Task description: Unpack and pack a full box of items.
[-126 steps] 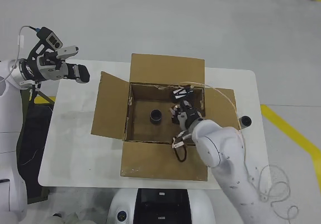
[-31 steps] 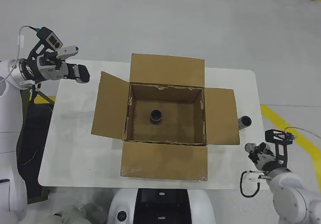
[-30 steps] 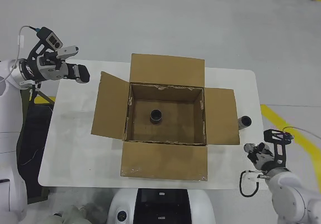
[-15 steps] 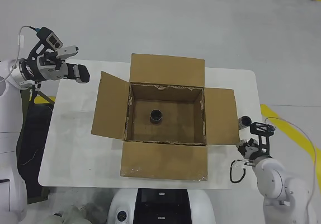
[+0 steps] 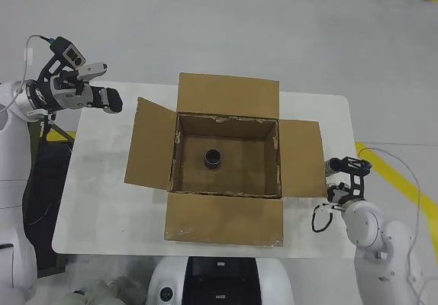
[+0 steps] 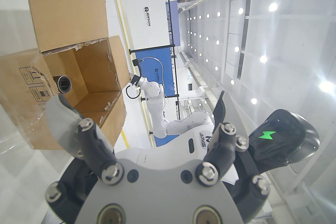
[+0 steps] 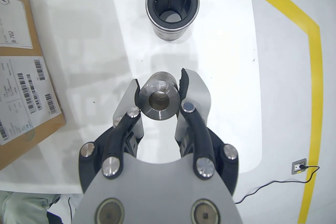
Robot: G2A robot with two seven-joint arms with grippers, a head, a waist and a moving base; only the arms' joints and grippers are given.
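Observation:
An open cardboard box (image 5: 228, 94) stands mid-table with one dark cylinder (image 5: 214, 158) upright on its floor. My right gripper (image 7: 159, 83) is shut on a small steel cylinder (image 7: 160, 100) just above the table, beside the box's right flap (image 7: 25, 72). Behind it a black-lined bearing sleeve (image 7: 172, 15) stands on the table near the right edge (image 5: 332, 165). In the top view the right gripper (image 5: 336, 185) is just in front of that sleeve. My left gripper (image 5: 113, 100) hangs open and empty over the table's far left corner.
The white table (image 5: 97, 191) has bare room left of the box. All the box's flaps are folded out. Yellow floor tape (image 5: 402, 191) runs past the table's right edge. The left wrist view looks across at the box (image 6: 86, 72) with the cylinder (image 6: 64, 84) inside.
The right arm came out of the box holding the steel cylinder, swung out past the table's right front corner, then moved back in beside the bearing sleeve. The left arm has kept still.

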